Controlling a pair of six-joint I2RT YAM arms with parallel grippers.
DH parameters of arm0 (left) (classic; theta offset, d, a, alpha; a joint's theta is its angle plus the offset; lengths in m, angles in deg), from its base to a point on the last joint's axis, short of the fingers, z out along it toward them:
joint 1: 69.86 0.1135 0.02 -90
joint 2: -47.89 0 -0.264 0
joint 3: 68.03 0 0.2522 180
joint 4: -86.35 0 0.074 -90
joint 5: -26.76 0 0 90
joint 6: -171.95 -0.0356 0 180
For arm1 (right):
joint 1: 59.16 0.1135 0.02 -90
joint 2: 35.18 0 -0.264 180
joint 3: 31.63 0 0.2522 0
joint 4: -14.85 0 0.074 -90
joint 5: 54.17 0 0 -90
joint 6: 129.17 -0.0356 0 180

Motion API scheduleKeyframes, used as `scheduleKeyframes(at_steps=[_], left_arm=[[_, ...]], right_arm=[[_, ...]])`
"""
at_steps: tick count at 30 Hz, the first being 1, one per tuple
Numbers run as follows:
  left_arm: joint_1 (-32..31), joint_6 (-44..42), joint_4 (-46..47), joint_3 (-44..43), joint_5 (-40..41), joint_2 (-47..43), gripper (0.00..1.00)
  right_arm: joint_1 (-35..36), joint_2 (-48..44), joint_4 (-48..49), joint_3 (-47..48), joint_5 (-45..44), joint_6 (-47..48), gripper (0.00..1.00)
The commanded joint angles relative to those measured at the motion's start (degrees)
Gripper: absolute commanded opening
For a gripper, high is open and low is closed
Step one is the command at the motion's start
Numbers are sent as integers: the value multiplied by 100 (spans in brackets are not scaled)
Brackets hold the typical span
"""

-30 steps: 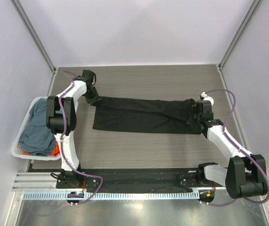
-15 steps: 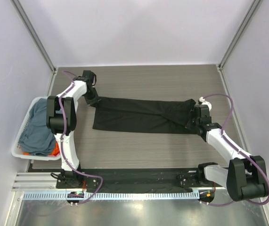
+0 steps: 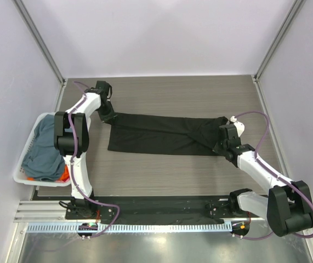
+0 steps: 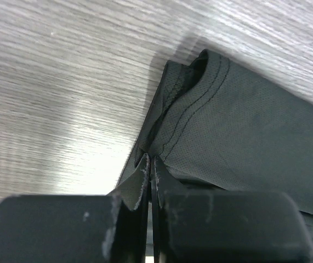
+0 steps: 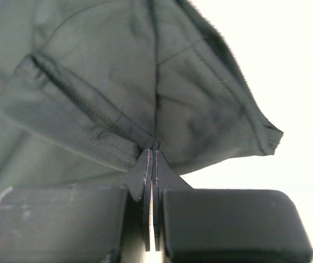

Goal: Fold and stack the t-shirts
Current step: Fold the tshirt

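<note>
A black t-shirt (image 3: pixel 161 134) lies folded into a long band across the wooden table. My left gripper (image 3: pixel 110 116) is at its far left corner, shut with the hem pinched between the fingertips (image 4: pixel 143 164). In the left wrist view the shirt's stitched edge (image 4: pixel 200 98) bunches just beyond the tips. At the band's right end, my right gripper (image 3: pixel 221 143) is shut on a fold of the black cloth (image 5: pixel 107 93), with the seam running straight into the closed tips (image 5: pixel 148 159). A blue-grey t-shirt (image 3: pixel 44 148) and a bit of orange cloth (image 3: pixel 64 175) lie in the basket.
The white lattice-sided basket (image 3: pixel 20 176) stands at the table's left edge beside the left arm. Pale walls with metal posts close in the table on three sides. A black strip and a metal rail run along the near edge (image 3: pixel 161 211).
My right gripper has moved toward the near edge and slightly left, drawing the shirt's right end with it. The left gripper has stayed in place.
</note>
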Motion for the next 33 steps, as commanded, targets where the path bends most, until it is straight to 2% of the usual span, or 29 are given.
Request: scheduleKeyframes(at_steps=[1,4,6,7,8,10,12,17,21,25,28,33], left_arm=[[-9,-137,-137,-254,164,27,0],[0,-154,-216,-359,208,79,0],[-9,-154,-260,-386,208,71,7],[-9,-146,-304,-403,225,45,11],[-9,-154,-330,-430,278,-8,19],[-9,-215,-506,-535,322,-96,23],[-9,-233,-681,-623,436,-305,28],[-219,-242,-630,-536,244,-991,33],[-447,-146,-340,-185,-782,-1536,35],[-746,-102,-155,316,-1372,-2011,35],[-887,-31,91,833,-1839,-2467,35],[-1019,-93,196,1336,-2068,-2794,36]], right_arm=[[23,-196,-49,-60,-518,-201,1],[23,-257,178,-156,-230,-175,1],[23,-301,319,-209,34,-105,1],[14,-310,338,-200,183,-87,7],[23,-336,277,-96,385,-69,12],[23,-371,-116,80,449,27,23],[14,-415,-364,396,466,158,28],[23,-153,-621,1046,729,826,37],[23,715,-164,1407,1701,1547,42],[23,1559,-85,1935,2091,1811,53],[14,2034,-58,2321,2066,2039,56],[23,2554,65,2533,2083,2444,57]])
